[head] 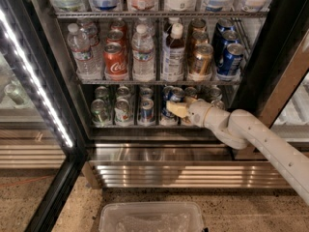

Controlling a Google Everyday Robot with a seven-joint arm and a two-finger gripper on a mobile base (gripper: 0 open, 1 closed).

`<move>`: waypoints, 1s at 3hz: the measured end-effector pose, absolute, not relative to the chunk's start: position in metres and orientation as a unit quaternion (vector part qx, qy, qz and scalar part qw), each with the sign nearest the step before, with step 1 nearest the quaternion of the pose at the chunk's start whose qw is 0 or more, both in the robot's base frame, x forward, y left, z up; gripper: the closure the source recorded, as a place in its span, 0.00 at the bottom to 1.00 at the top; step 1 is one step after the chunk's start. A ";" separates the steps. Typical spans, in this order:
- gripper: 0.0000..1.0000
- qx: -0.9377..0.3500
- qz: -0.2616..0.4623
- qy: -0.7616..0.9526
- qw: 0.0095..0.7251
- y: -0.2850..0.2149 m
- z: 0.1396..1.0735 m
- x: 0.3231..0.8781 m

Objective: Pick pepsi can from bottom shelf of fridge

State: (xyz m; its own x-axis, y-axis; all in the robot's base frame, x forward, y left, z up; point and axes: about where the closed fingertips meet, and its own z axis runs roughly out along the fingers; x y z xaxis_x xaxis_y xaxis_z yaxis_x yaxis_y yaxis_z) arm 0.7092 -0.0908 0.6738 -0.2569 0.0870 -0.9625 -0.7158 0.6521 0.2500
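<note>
The fridge (270,47) stands open, with its lit door (38,91) swung to the left. The bottom shelf (145,125) holds lanes of small cans. A blue-and-silver can (146,109) stands at the front of the third lane from the left. Green-silver cans (99,112) fill the two lanes left of it. My gripper (175,108) reaches in from the right. Its pale tip is at the fourth lane, holding the blue pepsi can. It hides the front of that lane. Copper-brown cans (213,94) sit behind my wrist.
The rack above (159,81) holds water bottles, a red Coca-Cola can (115,61), brown cans and taller blue cans (230,59). A steel base grille (188,174) runs under the shelf. A clear plastic bin (150,218) sits on the speckled floor in front.
</note>
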 end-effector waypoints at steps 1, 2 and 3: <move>1.00 -0.241 0.377 0.692 0.566 -0.084 0.688 0.702; 1.00 -0.241 0.377 0.692 0.566 -0.084 0.688 0.702; 1.00 -0.247 0.394 0.693 0.551 -0.085 0.693 0.688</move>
